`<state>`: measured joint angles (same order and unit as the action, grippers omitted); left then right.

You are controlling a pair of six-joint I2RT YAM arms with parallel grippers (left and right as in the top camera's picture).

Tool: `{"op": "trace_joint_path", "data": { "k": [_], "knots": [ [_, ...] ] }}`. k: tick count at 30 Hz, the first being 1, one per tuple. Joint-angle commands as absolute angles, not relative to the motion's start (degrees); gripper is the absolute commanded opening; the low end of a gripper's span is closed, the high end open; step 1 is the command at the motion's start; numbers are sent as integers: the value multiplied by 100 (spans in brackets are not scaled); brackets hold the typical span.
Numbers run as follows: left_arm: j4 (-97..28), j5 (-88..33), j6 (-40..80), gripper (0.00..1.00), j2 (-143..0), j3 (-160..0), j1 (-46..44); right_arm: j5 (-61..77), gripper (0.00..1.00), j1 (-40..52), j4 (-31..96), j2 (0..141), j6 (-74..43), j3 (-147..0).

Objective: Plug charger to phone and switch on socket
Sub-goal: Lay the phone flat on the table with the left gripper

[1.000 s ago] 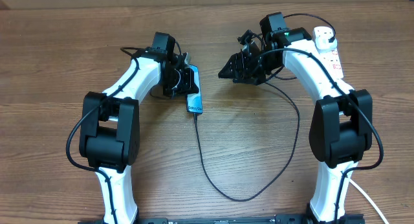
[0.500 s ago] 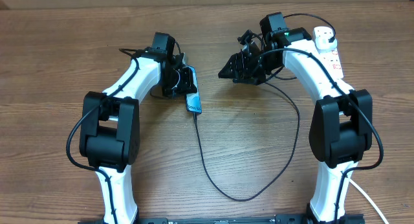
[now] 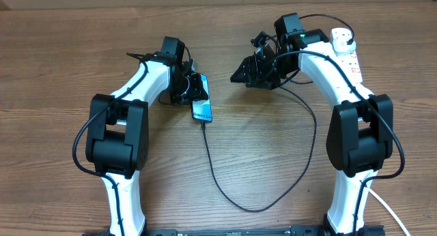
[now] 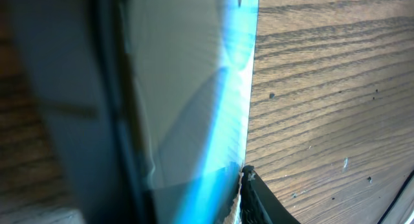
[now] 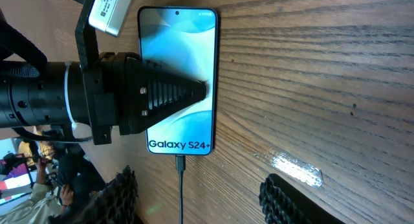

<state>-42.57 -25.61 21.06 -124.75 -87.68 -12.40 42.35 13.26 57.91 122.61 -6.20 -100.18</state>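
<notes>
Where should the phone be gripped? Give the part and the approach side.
Probably take the phone by its two long edges at mid-length, coming down from above on the side away from the left gripper. It is tilted up on one long edge, and is slim; the charger fills one short end.

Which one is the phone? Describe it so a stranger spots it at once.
On the wooden table, look at the tip of the left arm: the phone is there. It is a slim black-edged slab with the thin black charger running from its near end. Its light-blue screen reading "Galaxy S24+" sets it apart from the white socket at the far right.
</notes>
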Motion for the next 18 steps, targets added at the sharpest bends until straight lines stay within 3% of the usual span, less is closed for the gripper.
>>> {"op": "trace_joint_path", "data": {
  "k": [1,11,18],
  "knots": [
    [-4300,-2333,2080,24,-12632,-8702,-1267,4202,60,1350,5782,12151,-572,-10123],
    [-4700,-1839,2088,26,-12630,-8799,-1173,4202,61,1350,5780,12151,-572,-10123],
    [-5013,-1286,2150,33,-12630,-8934,-1153,4202,61,1350,5780,12151,-572,-10123]
  ]
}}
